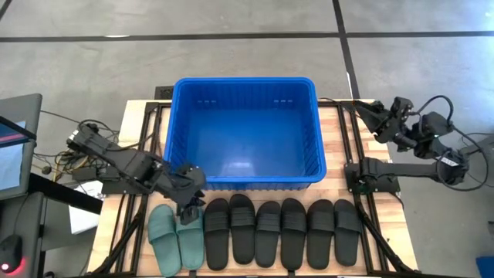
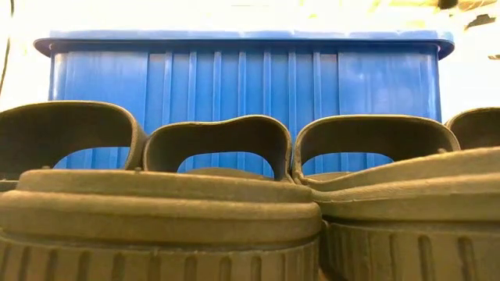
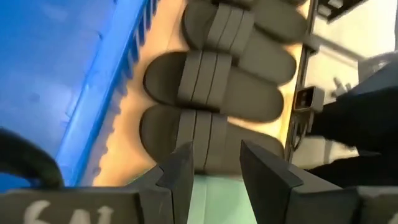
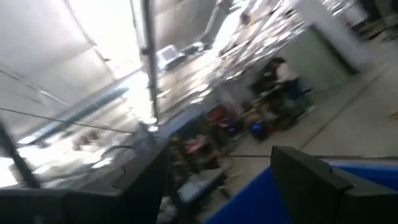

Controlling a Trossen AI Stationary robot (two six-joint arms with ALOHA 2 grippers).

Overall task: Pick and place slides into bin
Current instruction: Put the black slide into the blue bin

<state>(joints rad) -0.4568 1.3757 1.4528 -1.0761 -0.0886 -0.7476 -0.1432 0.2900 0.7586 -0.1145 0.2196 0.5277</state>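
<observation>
- Blue plastic, ribbed and with a rolled rim: one bin (image 1: 245,133) sits at the middle of the wooden worktop (image 1: 337,150), and nothing shows inside it.
- Writing: the only marks to be seen are pale figures on the left arm's wrist body, cut off at the frame edge and not readable for certain; no brand or label shows on the bin or the sandals.
- Count of slides: eight in one row just in front of the bin's near wall, lying side by side and touching.
- Six are black slides (image 1: 282,230), filling the row from left of the bin's middle to its right end.
- Two are green slides (image 1: 176,235), at the row's left end, below the bin's left corner.
- In the low view three black straps (image 2: 223,144) arch up in front of the bin's ribbed wall, a fourth cut off at the edge.
- The left tool (image 1: 187,207) hangs over the toe end of the inner green slide, just in front of the bin's near left corner; its fingers (image 3: 184,171) stand apart with pale green sole between them, and whether they touch the sandal I cannot tell.
- The right tool (image 1: 369,108) is in motion off the bin's far right corner, beside the worktop's edge, fingers spread wide and holding nothing; past them its wrist camera sees the room and a strip of the blue rim.
</observation>
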